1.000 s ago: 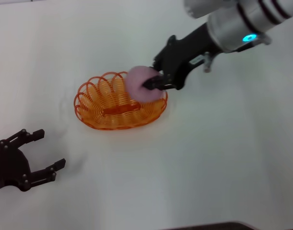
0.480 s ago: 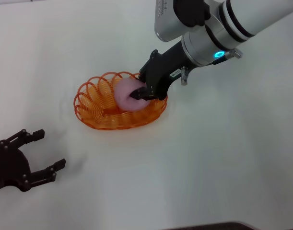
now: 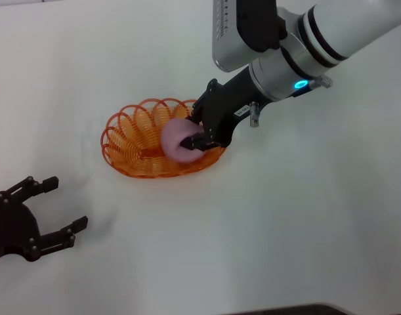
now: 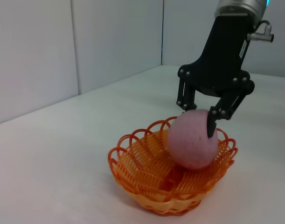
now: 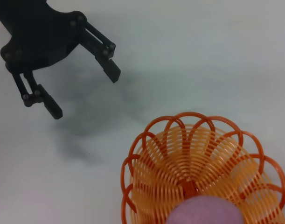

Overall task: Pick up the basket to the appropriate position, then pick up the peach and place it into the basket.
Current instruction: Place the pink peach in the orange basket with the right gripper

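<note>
The orange wire basket stands on the white table left of centre. The pale pink peach sits low inside the basket's right half, against the rim. My right gripper reaches in from the right and is shut on the peach. The left wrist view shows the peach down in the basket with the right gripper clamped on its top. The right wrist view shows the basket and the top of the peach. My left gripper is open and empty at the near left.
The white table lies bare around the basket. The left gripper also shows in the right wrist view, open above the table beyond the basket. A pale wall stands behind the table in the left wrist view.
My right gripper has moved left and down with the peach, from over the basket's right rim to inside the basket. The left arm has barely moved.
</note>
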You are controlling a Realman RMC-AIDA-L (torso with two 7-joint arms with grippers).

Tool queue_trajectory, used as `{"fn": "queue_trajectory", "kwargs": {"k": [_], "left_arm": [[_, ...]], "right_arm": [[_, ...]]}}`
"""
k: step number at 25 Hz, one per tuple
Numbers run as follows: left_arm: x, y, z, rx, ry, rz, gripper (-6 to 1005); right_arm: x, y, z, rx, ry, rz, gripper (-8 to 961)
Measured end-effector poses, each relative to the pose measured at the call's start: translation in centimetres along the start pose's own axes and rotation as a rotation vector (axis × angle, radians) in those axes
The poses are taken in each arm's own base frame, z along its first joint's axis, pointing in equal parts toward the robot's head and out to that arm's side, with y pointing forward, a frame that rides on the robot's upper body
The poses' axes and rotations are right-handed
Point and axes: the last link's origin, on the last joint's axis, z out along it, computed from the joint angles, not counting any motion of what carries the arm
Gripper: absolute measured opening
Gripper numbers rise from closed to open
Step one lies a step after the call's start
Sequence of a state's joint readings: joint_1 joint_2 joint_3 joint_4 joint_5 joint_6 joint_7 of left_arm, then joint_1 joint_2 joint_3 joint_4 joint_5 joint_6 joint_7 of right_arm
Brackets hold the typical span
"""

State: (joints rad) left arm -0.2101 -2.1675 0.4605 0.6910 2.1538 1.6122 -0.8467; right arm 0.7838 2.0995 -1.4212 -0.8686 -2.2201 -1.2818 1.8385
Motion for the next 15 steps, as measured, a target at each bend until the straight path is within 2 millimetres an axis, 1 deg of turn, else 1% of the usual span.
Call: {"fn": "queue_trajectory", "kwargs": {"k": [9, 14, 15], "left_arm": [[-0.01, 0.01, 0.00, 0.000, 0.000, -0.001, 886], [0.00, 0.02, 0.01, -0.001, 0.001, -0.001, 886], [0.00, 0.02, 0.00, -0.001, 0.001, -0.001, 886]], "right_arm": [[0.05, -0.15, -0.02, 0.014, -0.022, 0.013, 448], [0.10, -0.15, -0.04, 0.014, -0.026, 0.018, 698], [0.09, -0.16, -0.07, 0.014, -0.029, 0.020, 735]]}}
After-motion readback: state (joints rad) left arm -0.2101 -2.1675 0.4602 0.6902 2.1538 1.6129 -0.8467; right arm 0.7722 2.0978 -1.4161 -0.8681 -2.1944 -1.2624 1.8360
